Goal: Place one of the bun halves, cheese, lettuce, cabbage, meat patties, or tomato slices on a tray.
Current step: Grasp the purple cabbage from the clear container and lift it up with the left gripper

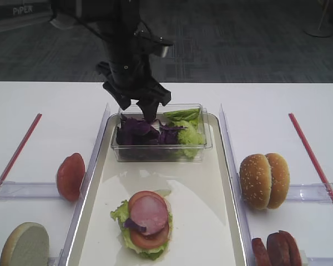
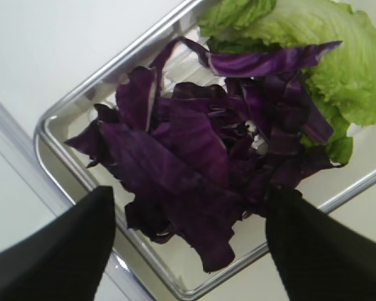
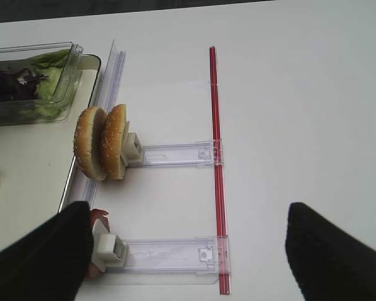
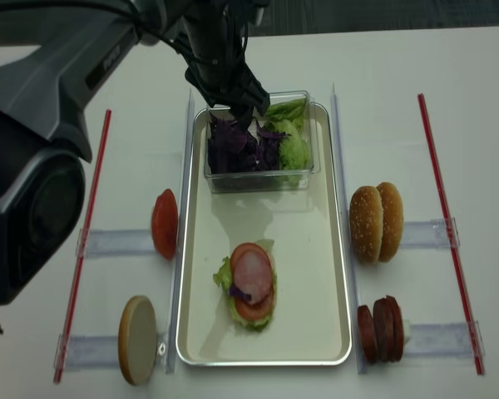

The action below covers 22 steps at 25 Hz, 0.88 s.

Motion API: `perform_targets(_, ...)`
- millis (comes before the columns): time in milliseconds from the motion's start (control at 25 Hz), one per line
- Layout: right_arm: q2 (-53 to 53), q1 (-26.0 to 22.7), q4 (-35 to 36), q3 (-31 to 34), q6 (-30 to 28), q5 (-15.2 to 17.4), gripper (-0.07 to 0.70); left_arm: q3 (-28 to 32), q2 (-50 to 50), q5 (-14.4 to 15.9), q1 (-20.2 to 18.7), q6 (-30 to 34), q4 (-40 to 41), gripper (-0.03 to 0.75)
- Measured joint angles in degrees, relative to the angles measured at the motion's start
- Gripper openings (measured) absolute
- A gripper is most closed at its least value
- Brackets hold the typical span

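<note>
Cabbage: thin, curled dark purple strips (image 2: 194, 169), heaped in the left part of a small clear plastic box (image 1: 155, 152) at the far end of the tray.
Lettuce: frilly pale green leaves (image 2: 326, 56), pressed against the cabbage in the same box.
Tray: long cream-white rectangle with a shiny silver rim (image 4: 343, 274), lying on the white table (image 3: 301, 94).
Left end effector: black fingers spread wide (image 1: 137, 106), poised over the cabbage; the left wrist view shows a finger at either side of the heap, not closed on any strip.
Right end effector: black fingers apart (image 3: 188, 251), over bare table, holding nothing.
Stack on tray: lettuce, tomato and a smooth pink round slice (image 1: 149, 213) near the front.
Bun halves: two sesame-seeded domes (image 1: 263, 180) standing on edge in a clear holder to the right of the tray.
Meat patties: dark reddish-brown discs (image 4: 381, 328) on edge, front right.
Writing: "PIPER" (image 1: 23, 9) on the left arm, read only in the exterior high view.
</note>
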Motion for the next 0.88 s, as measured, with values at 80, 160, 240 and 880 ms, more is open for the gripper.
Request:
perform_targets(80,0.0,0.0,0.0,0.0,0.0,0.0,0.64,0.0,1.1,0.0,-0.2,-0.2,0.0,0.477)
perform_targets(160,0.0,0.0,-0.1,0.0,0.0,0.0,0.64,0.0,2.2,-0.1,-0.3,-0.5,0.0,0.477)
perform_targets(240,0.0,0.0,-0.1,0.0,0.0,0.0,0.64,0.0,3.0,-0.2,-0.5,-0.5,0.0,0.477)
perform_targets(880,0.0,0.0,-0.1,0.0,0.0,0.0,0.634,0.0,6.0,-2.0,-0.9,-2.1,0.4,0.397)
